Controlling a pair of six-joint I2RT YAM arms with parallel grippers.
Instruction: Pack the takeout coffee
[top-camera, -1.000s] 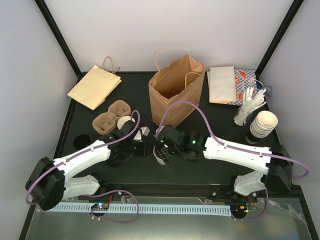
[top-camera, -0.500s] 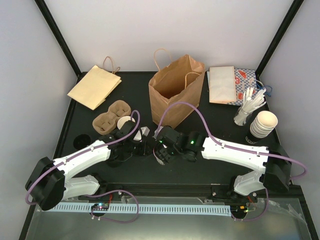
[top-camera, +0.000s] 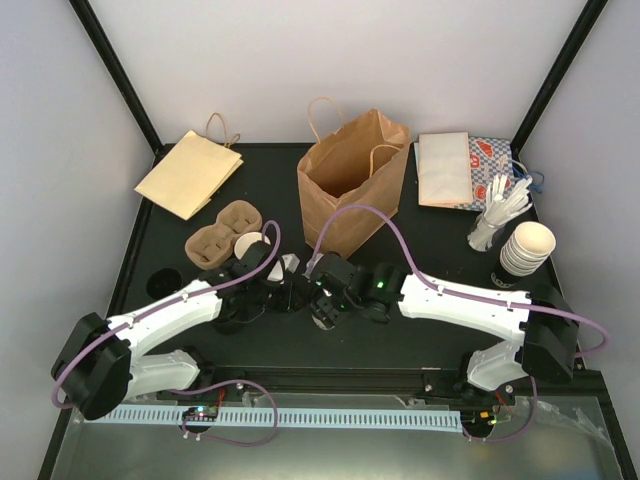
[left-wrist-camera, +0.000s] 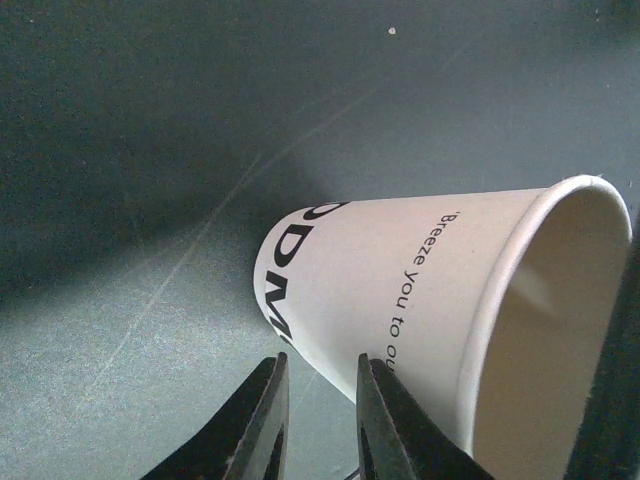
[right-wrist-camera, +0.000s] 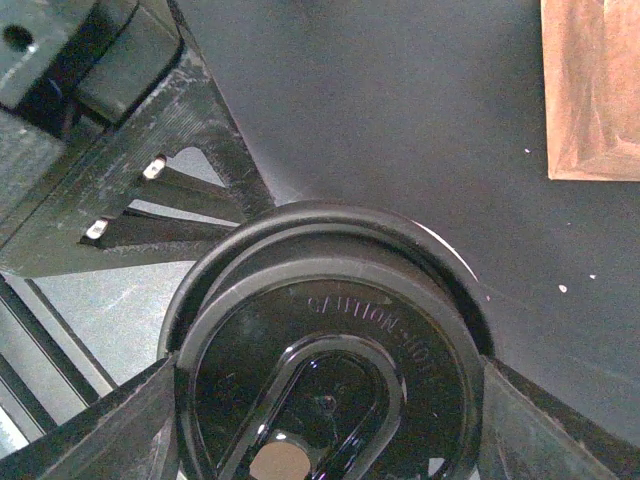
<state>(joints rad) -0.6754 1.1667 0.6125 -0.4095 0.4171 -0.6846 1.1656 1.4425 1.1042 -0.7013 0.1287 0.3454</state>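
The takeout coffee (left-wrist-camera: 400, 290), a white paper cup with dark print, lies tilted with its cream mouth to the right in the left wrist view. My left gripper (left-wrist-camera: 320, 360) is open by a narrow gap at the cup's lower side, with nothing clamped between the fingers. Seen from above, the left gripper (top-camera: 280, 286) is at mid-table, facing the right gripper (top-camera: 322, 300). The right gripper (right-wrist-camera: 330, 365) is shut on a black plastic lid (right-wrist-camera: 400, 320), one finger on each side of it. A thin white arc shows behind the lid's upper right edge.
An open brown paper bag (top-camera: 350, 190) stands behind the grippers. A brown cup carrier (top-camera: 222, 235) sits at the left with a white cup (top-camera: 250, 242) beside it. A flat bag (top-camera: 188, 172) lies at the back left. Stacked cups (top-camera: 525, 248), cutlery (top-camera: 497, 212) and napkins (top-camera: 445, 168) are at the right.
My right arm has edged a little to the left with the lid, closer to the left gripper. The left arm has held still.
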